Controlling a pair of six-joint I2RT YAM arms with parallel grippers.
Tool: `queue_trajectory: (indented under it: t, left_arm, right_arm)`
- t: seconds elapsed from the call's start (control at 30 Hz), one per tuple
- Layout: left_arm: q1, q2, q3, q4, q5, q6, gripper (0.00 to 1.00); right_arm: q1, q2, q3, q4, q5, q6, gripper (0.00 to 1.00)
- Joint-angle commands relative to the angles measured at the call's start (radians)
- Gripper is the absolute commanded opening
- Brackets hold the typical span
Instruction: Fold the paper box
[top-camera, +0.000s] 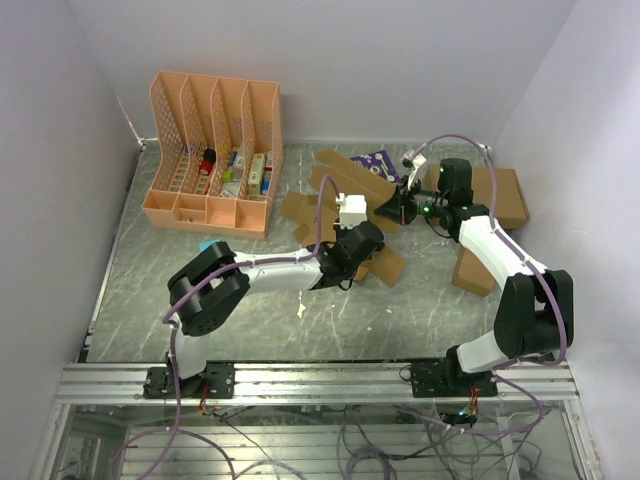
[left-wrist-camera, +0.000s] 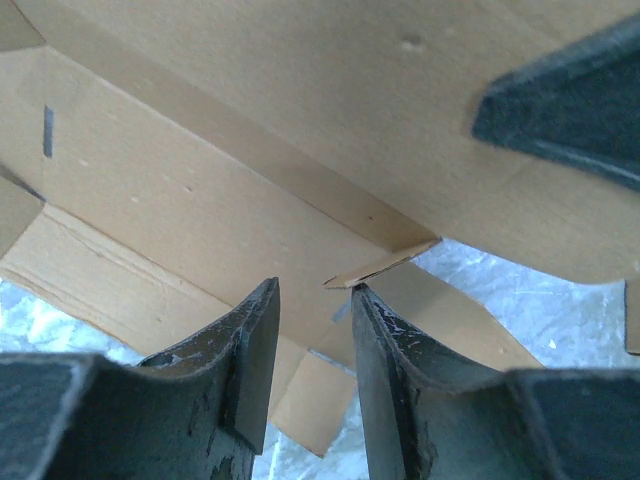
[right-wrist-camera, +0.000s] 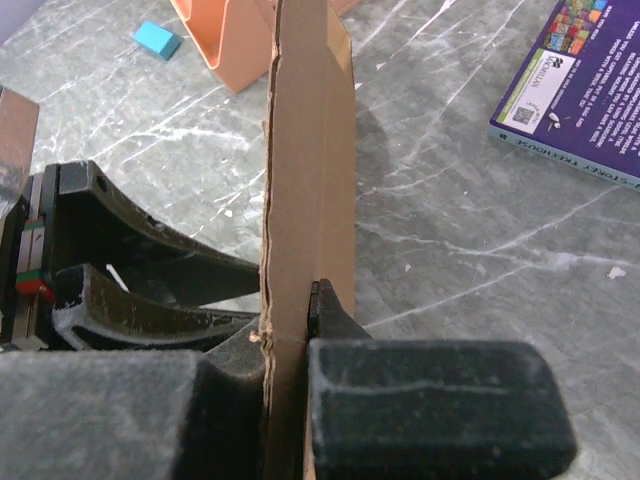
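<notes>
Top external view: the paper box (top-camera: 345, 178), a die-cut cardboard sheet, lies mid-tabletop (top-camera: 260, 320) between both arms. The right end effector (right-wrist-camera: 288, 325) pinches an upright flap of it, pressed tight on the cardboard edge. The left end effector (left-wrist-camera: 312, 290) hovers over the sheet, fingers partly spread, with a small tab's edge just at their tips.
</notes>
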Motion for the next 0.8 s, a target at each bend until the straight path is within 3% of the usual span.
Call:
queue_trajectory:
  t: [0.0,0.47,0.63,0.77]
  left_arm:
    - [0.022,-0.025,0.019,0.031,-0.026,0.062,0.45]
    - [0.059,-0.009,0.038,0.080,0.068,0.154,0.45]
    - [0.064,-0.181,-0.104,0.085,0.182,0.247,0.46]
    - [0.087,-0.387,-0.210,0.025,0.299,0.307,0.52]
  right_arm:
    - [0.005,-0.007,0.013,-0.016,-0.018,-0.009,0.00]
    - [0.005,0.006,0.020,-0.033,-0.016,-0.031,0.00]
    - [0.002,-0.005,0.039,-0.071,0.021,-0.097,0.00]
    - [0.001,-0.036,0.032,-0.080,0.029,-0.159,0.00]
